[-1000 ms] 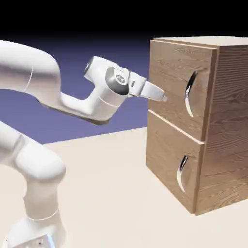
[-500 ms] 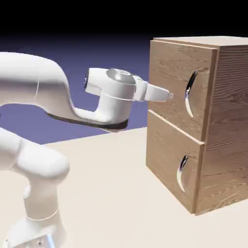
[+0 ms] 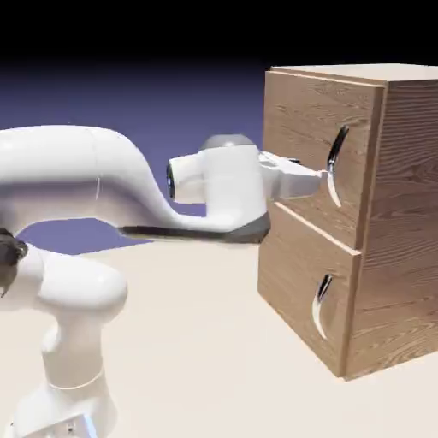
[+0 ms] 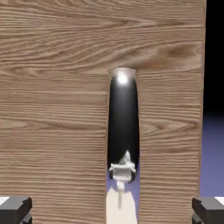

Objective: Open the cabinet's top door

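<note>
The cabinet [image 3: 398, 214] is a light-brown wood-grain box at the exterior view's right. Its top door [image 3: 299, 128] is closed and carries a curved dark metal handle [image 3: 335, 167]. My gripper [image 3: 323, 176] reaches level from the left, its tips right at that handle, about mid-height. In the hand view the top door [image 4: 52, 109] fills the picture with the handle [image 4: 123, 122] upright in the middle. My two grey fingertips [image 4: 15, 209] show at the bottom corners, far apart, on either side of the handle line. The gripper [image 4: 112, 211] is open and holds nothing.
Below the top door is the lower door [image 3: 295, 282] with a similar curved handle [image 3: 322, 304], also closed. The cabinet stands on a pale table [image 3: 197, 342]. My white arm's elbow and forearm [image 3: 103, 184] stretch across the left half of the view.
The arm has stretched to the right and the hand has levelled out, moving from short of the cabinet's front up to the top door's handle. The jaws stayed open.
</note>
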### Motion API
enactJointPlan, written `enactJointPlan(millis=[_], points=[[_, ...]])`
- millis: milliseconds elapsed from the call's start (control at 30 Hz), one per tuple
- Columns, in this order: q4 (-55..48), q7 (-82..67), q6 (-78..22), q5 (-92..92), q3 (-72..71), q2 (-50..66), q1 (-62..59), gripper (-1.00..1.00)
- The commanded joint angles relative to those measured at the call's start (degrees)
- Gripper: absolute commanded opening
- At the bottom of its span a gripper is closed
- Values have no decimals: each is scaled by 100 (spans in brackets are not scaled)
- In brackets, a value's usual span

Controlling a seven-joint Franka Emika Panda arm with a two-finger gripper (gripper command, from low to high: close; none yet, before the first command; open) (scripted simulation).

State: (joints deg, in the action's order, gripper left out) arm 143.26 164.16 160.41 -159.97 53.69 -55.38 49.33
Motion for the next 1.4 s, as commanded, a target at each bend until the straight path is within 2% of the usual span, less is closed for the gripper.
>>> enactJointPlan(millis=[0,200,233,633,933,1367], points=[[-1,4,0,-6,2,-1,2,100],[-746,184,-186,-226,650,488,1013,100],[-746,184,-187,-226,650,488,1013,-100],[734,185,-1093,1252,-1483,506,-1247,-100],[1539,119,-1412,2722,-3351,196,-2842,-100],[2495,-1150,-2932,5961,-5525,-961,-3157,-100]])
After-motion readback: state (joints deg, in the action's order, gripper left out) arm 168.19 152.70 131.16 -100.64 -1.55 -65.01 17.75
